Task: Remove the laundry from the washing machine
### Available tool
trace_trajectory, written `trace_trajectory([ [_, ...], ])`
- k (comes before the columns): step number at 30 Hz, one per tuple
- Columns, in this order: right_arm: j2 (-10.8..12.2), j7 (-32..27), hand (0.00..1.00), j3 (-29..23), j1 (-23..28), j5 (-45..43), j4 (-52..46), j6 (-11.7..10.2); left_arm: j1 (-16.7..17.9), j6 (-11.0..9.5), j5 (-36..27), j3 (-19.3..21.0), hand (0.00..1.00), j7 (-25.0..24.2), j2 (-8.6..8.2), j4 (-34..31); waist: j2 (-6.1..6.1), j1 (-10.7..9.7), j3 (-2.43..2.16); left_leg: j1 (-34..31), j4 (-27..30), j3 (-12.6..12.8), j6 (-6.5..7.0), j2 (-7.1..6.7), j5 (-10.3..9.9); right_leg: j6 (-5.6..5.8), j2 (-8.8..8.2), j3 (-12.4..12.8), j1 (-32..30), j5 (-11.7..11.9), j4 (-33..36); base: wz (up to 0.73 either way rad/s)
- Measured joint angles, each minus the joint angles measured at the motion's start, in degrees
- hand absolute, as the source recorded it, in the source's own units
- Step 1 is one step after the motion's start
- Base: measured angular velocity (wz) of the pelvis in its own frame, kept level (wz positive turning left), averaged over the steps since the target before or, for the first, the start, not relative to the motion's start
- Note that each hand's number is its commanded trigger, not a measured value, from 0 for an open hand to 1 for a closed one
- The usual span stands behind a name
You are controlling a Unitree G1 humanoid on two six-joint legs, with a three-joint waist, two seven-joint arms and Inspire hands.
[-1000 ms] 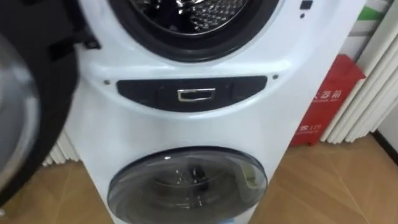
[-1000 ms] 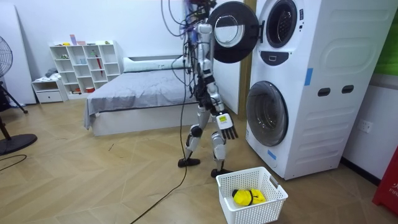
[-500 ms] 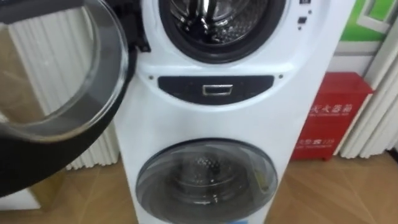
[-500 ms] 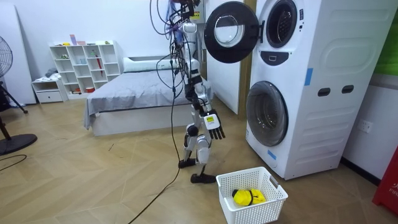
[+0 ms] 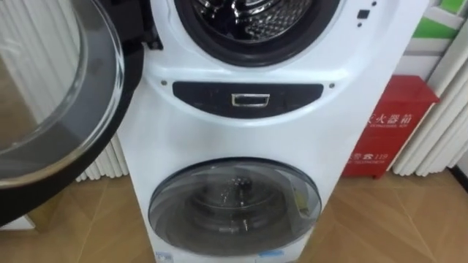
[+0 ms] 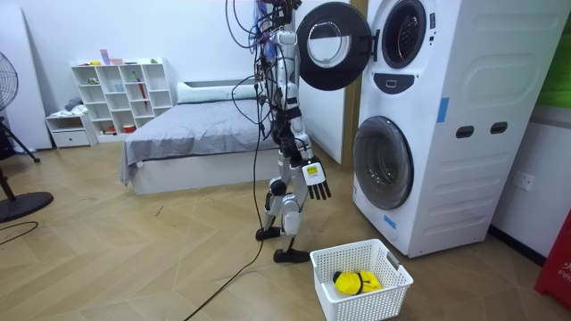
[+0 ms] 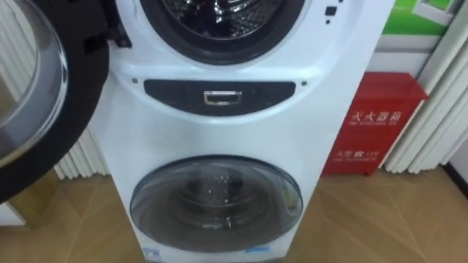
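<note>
I stand facing a white stacked washing machine (image 6: 428, 116). Its upper drum (image 5: 256, 18) is open and I see bare metal inside it, no cloth. The upper round door (image 5: 51, 109) hangs swung out to my left. Below the dark control panel (image 5: 247, 96), the lower glass door (image 5: 234, 204) is closed. In the room view my right hand (image 6: 317, 181) hangs at my side with relaxed fingers, holding nothing. A white basket (image 6: 393, 267) on the floor by my feet holds a yellow thing (image 6: 357, 283).
A red box (image 5: 387, 124) stands on the floor right of the machine, against white slatted panels. Behind me are a bed (image 6: 196, 143), a white shelf unit (image 6: 120, 94) and a standing fan (image 6: 9, 89). Wooden floor lies around the basket.
I stepped back from the machine, then shuffled slightly towards it again. The eye views shifted: the open door now shows at the left. Basket and machine have not moved.
</note>
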Motion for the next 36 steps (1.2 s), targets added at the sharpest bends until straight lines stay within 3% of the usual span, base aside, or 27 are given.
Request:
trace_trajectory([
  [5, -0.3, -0.6, 0.0, -2.7, 0.0, 0.0, 0.0, 0.1, 0.2, 0.3, -10.7, 5.4, 0.0, 2.3, 0.36, -0.1, 0.43, 1.1, 0.24, 0.5, -0.2, -0.4, 0.0, 0.23, 0.0, -0.07, -0.11, -0.2, 0.5, -0.1, 0.0, 0.02],
  [9, -0.5, -0.6, 0.0, -8.8, 0.8, 0.0, -0.9, 0.1, 0.1, 0.6, -20.9, 14.1, 0.0, 4.4, 1.1, -1.7, 0.9, 1.1, 0.24, 0.6, -1.0, -1.3, -0.03, -0.02, 0.0, -0.05, -0.21, 0.0, 0.5, -0.1, 0.2, 0.08],
  [12, -1.0, -0.8, 0.0, -9.3, 2.2, -0.8, -2.2, 0.4, 0.0, 0.9, -28.5, 16.7, 0.0, 7.4, 2.99, -7.7, 1.46, 1.8, 0.28, 0.6, -1.1, -1.5, -0.03, -0.17, 0.0, -0.03, -0.39, 0.1, 0.2, -0.1, 1.0, 0.02],
  [16, -1.1, -0.6, 0.0, -12.4, 2.7, -4.7, -2.3, 0.5, -1.5, 0.1, -32.5, 20.4, 0.0, 8.3, 5.66, -15.5, 2.84, 2.1, 0.09, 0.6, -1.4, -1.4, -0.02, -0.27, 0.0, -0.03, -0.53, 0.1, 0.0, -0.1, 1.4, 0.0],
  [21, -1.4, -0.6, 0.0, -13.9, 3.5, -6.2, -5.1, 0.4, -3.3, -0.3, -33.6, 23.2, 0.0, 9.5, 8.02, -23.8, 4.42, 3.0, -0.18, 0.4, -1.3, -1.0, -0.08, -0.32, 0.1, 0.02, -0.6, 0.0, -0.9, -0.1, 2.4, -0.06],
  [25, -1.5, -0.7, 0.0, -14.8, 5.2, -6.0, -6.0, 0.4, -3.0, -0.3, -33.5, 26.5, 0.0, 12.6, 8.78, -36.1, 4.74, 4.1, -0.58, 0.2, -1.2, -1.2, -0.1, -0.28, 0.1, 0.02, -0.48, -0.1, -1.0, -0.1, 2.0, 0.0],
  [27, -1.6, -0.6, 0.0, -14.8, 5.5, -6.2, -6.1, 0.4, -3.1, -0.4, -33.2, 27.0, 0.0, 13.1, 9.97, -39.8, 4.68, 4.5, -0.7, 0.2, -1.1, -1.2, -0.11, -0.27, 0.1, 0.02, -0.47, -0.2, -1.0, -0.1, 2.0, 0.0],
  [32, -1.5, 0.6, 0.0, -17.0, 6.1, -7.8, -7.4, -0.1, -4.9, -0.4, -29.5, 29.2, 0.0, 14.3, 11.94, -46.3, 4.99, 4.3, -0.7, 0.5, -1.1, -1.2, -0.1, -0.27, 0.1, 0.08, -0.5, 0.0, -0.7, -0.2, 2.0, -0.02],
  [36, -1.5, 0.6, 0.0, -17.3, 6.3, -7.8, -7.3, 0.0, -6.3, -0.3, -29.5, 29.3, 0.0, 15.6, 14.82, -52.0, 4.88, 4.0, -0.49, 0.5, -1.1, -1.4, -0.11, -0.27, 0.1, 0.09, -0.52, 0.0, -0.5, -0.2, 1.8, 0.02],
])
